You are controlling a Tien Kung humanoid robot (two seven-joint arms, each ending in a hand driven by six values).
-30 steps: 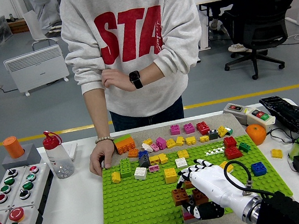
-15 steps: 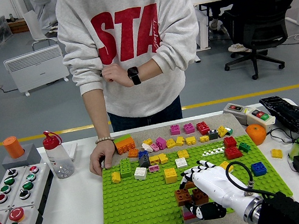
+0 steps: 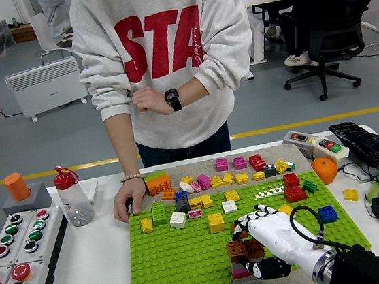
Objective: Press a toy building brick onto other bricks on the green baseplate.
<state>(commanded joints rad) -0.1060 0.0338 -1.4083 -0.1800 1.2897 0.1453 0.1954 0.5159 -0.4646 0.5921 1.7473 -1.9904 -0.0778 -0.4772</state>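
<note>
One robot hand [image 3: 272,232], one person, one green baseplate [image 3: 175,260] crowded with bricks.

Counted elsewhere: two pink bricks [image 3: 230,163] at the board's twelve o'clock, one orange fruit [image 3: 324,169] at two o'clock, one red-capped bottle [image 3: 73,196] at ten o'clock.

— What's moved?
— The right hand [image 3: 268,232] has drawn slightly to the right, and the brown brick [image 3: 237,249] under its fingers shifted with it
— And the person?
— Leaned a little; their raised forearm [image 3: 164,100] shifted slightly too
</note>
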